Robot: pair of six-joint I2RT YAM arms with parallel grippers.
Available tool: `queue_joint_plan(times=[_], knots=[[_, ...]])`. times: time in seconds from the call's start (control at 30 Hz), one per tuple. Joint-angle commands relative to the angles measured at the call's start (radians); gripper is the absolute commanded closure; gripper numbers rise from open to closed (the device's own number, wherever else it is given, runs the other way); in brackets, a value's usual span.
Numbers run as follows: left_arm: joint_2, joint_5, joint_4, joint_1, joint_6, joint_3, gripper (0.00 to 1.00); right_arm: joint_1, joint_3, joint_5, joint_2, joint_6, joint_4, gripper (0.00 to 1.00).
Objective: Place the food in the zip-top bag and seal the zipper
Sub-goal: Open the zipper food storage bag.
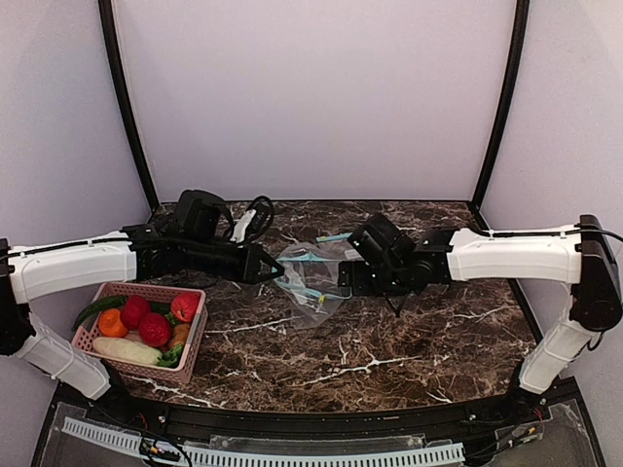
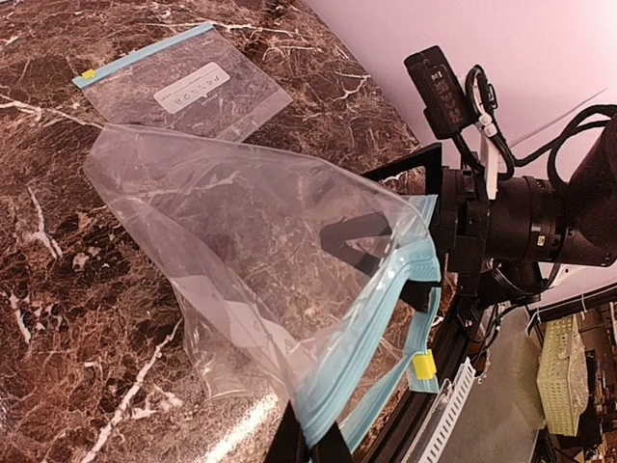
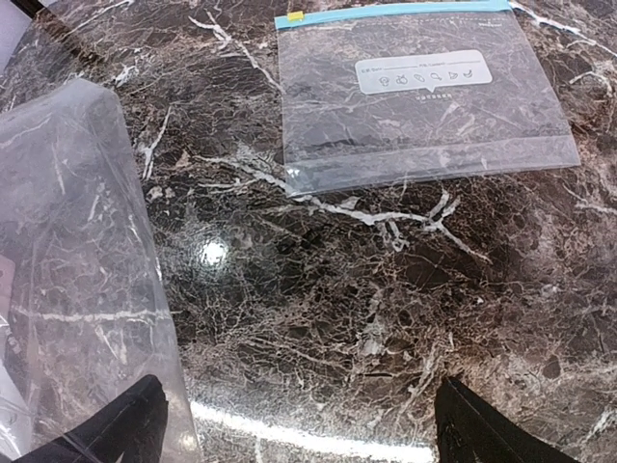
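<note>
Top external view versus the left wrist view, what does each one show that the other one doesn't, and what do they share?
Only the top external view shows the pink basket holding the food, at the left arm's side. Only the left wrist view shows the white label on the spare bag. Both show the zip-top bag, empty, raised off the marble table between the left gripper and the right gripper.

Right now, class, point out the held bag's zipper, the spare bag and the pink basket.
zipper [image 2: 357,338]: left wrist view, teal strip's middle.
spare bag [image 3: 424,125]: right wrist view, clear panel below label.
pink basket [image 1: 156,288]: top external view, far rim.
</note>
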Motion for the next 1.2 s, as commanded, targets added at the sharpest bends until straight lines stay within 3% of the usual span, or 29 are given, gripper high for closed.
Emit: queue_joint_plan(times=[0.0,0.23,0.43,0.93,1.17], knots=[[-0.027,-0.035,-0.059,0.024,0.007,-0.008,0.99,-0.022,0.023,0.004,-0.026,-0.064,-0.061,0.06],[0.07,0.055,0.042,0.025,-0.086,-0.026,0.99,-0.017,0.041,-0.301,-0.032,-0.181,0.098,0.08],[0.144,0.088,0.06,0.029,-0.121,-0.005,0.99,-0.012,0.045,-0.4,-0.075,-0.188,0.152,0.04],[0.179,0.156,0.135,0.042,-0.163,-0.019,0.99,-0.008,-0.003,-0.434,-0.156,-0.159,0.202,0.01],[0.171,0.147,0.117,0.042,-0.155,-0.025,0.99,0.026,0.064,-0.368,-0.101,-0.161,0.136,0.21]])
